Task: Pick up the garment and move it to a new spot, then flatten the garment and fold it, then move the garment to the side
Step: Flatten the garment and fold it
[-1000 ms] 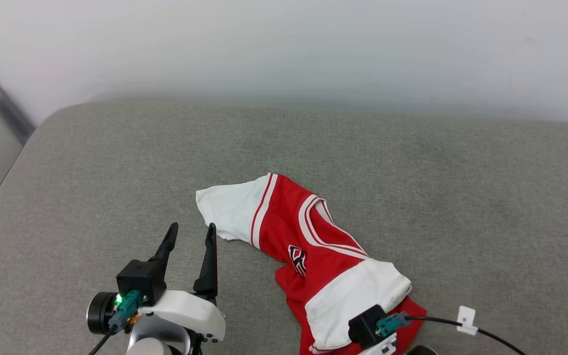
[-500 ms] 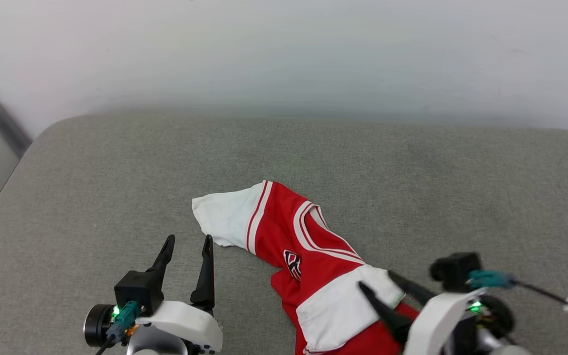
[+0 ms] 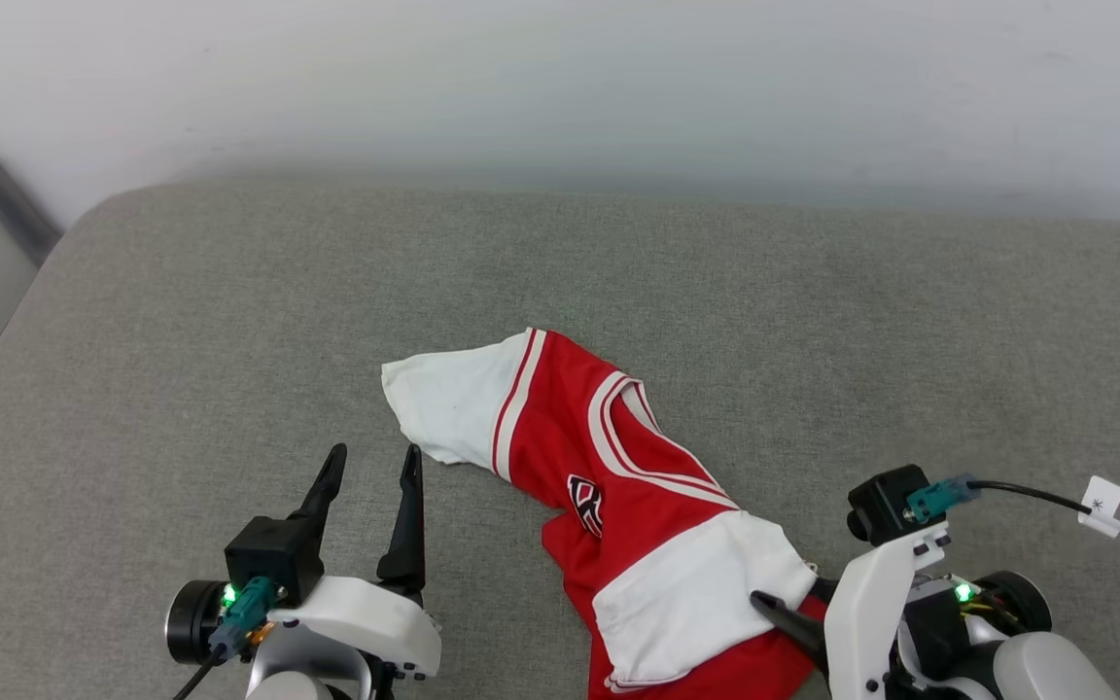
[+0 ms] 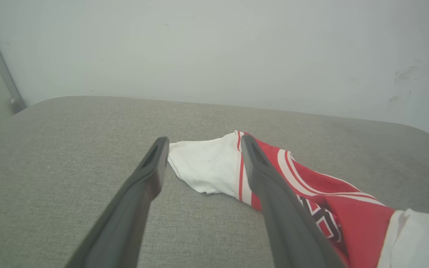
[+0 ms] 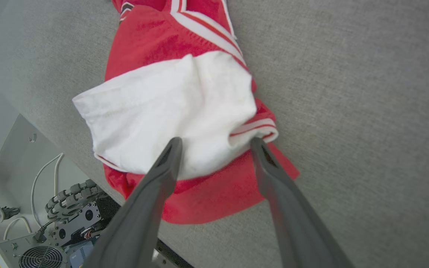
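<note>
on the left, the left gripper [image 3: 374, 455] waits as before, fingers [image 4: 151, 175] spread and empty, just beside one white sleeve [image 3: 448, 408]. the garment [image 3: 618, 486] lies crumpled on the grey surface [image 3: 229, 321], near its front edge. on the right, the right gripper [image 5: 216, 143] has swung round in the last second; its spread fingers now straddle the other sleeve [image 5: 169, 100], so i think the pick-up pinch comes next.
</note>
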Motion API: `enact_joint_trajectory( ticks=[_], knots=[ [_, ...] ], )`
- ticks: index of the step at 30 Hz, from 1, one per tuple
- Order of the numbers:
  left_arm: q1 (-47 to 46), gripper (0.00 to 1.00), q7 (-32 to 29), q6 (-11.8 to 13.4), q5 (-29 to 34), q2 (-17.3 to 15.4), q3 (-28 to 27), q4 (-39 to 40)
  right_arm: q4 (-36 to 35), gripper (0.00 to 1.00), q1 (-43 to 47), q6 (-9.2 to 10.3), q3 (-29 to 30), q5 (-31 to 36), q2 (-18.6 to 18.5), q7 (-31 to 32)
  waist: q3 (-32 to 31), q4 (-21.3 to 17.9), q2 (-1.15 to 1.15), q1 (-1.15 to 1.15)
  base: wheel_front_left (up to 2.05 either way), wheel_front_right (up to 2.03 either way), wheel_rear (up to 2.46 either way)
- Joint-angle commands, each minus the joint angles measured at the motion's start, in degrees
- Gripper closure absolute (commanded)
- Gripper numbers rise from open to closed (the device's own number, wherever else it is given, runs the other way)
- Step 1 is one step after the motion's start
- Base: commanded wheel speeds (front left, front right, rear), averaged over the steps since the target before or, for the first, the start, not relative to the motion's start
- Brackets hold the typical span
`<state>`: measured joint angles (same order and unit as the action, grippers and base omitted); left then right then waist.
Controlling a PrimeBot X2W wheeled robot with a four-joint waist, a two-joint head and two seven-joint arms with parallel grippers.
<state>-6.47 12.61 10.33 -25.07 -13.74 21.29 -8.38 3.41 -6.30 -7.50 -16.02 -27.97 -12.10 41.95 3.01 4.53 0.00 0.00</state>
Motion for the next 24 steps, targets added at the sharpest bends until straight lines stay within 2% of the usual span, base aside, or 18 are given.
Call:
enact_joint_trajectory(
  ticks=[1, 7, 10, 13, 20, 22, 23, 24],
  knots=[
    [-0.95, 0.00, 0.31, 0.16, -0.05, -0.12, -0.12, 0.13, 0.06, 1.00, -1.64, 0.02, -0.49, -0.29, -0.66, 0.25, 0.65, 0.12, 0.00, 0.00, 0.00, 0.00, 0.00],
    [-0.78, 0.00, 0.68, 0.45, -0.31, -0.27, -0.49, -0.25, -2.68, 1.00, -4.16, 0.02, 3.09, 0.50, -1.61, -4.18, 1.13, -0.67, 0.00, 0.00, 0.00, 0.00, 0.00],
    [-0.94, 0.00, 0.80, 0.51, -0.45, -0.17, -0.51, -0.39, -3.38, 1.00, -5.07, 0.02, 8.32, 1.96, -1.61, -7.40, 1.21, -1.11, 0.00, 0.00, 0.00, 0.00, 0.00],
    [-1.23, 0.00, 0.90, 0.48, -0.54, -0.01, -0.39, -0.58, -2.74, 1.00, -4.76, 0.02, 15.39, 3.73, 0.08, -10.17, 1.22, -1.40, 0.00, 0.00, 0.00, 0.00, 0.00],
    [-1.66, 0.00, 1.15, 0.05, -0.72, 0.25, -0.02, -1.06, 6.60, 1.00, -1.27, 0.02, 33.24, 4.37, 5.04, -15.30, 1.60, -1.26, 0.00, 0.00, 0.00, 0.00, 0.00],
    [-1.84, 0.00, 1.12, 0.15, -0.70, 0.29, 0.07, -1.27, 10.68, 0.97, -0.42, 0.02, 36.31, 4.67, 5.47, -17.53, 1.84, -1.11, 0.00, 0.00, 0.00, 0.00, 0.00],
    [-1.91, 0.00, 1.12, 0.25, -0.68, 0.28, 0.05, -1.28, 13.10, 0.66, 0.00, 0.02, 37.55, 4.42, 5.88, -18.49, 1.94, -1.10, 0.00, 0.00, 0.00, 0.00, 0.00],
    [-1.90, 0.00, 1.12, 0.26, -0.74, 0.21, 0.06, -1.37, 15.50, 0.07, 0.51, 0.02, 38.05, 4.74, 5.99, -19.47, 1.99, -1.11, 0.00, 0.00, 0.00, 0.00, 0.00]
  ],
)
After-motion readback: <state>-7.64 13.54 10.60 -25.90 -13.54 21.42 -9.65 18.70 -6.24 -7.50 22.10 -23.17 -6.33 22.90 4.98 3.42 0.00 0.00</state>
